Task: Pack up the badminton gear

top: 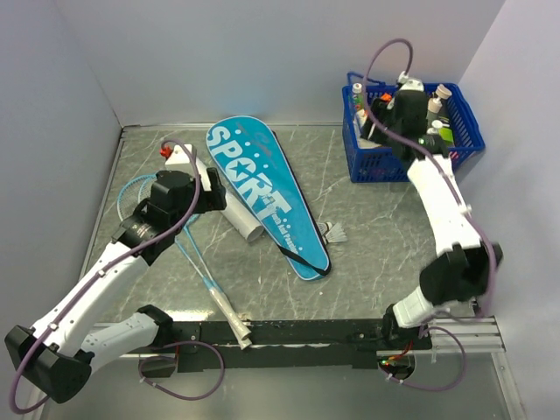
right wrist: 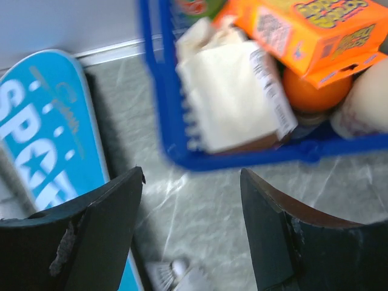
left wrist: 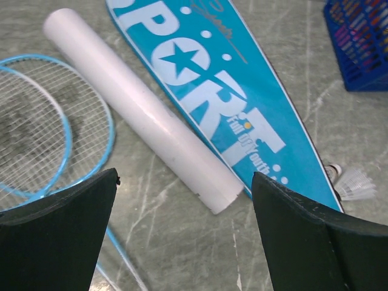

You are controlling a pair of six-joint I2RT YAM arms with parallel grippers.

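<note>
Top view: the bag (top: pixel 262 197) lies diagonally on the worktop (top: pixel 376 227). A white tube (top: pixel 243 223) lies along its left side, with two rackets (top: pixel 226 313) farther left, partly under the left gripper (top: pixel 213 188). The shuttlecock (top: pixel 334 232) sits just right of the bag. The right gripper (top: pixel 372 122) hangs over the basket (top: pixel 464 131).

Left wrist view: jaws apart and empty, above the tube.

Right wrist view: jaws apart and empty, at the basket's rim.

Plain pale walls (top: pixel 289 52) enclose a grey marbled table (top: pixel 376 227).
</note>
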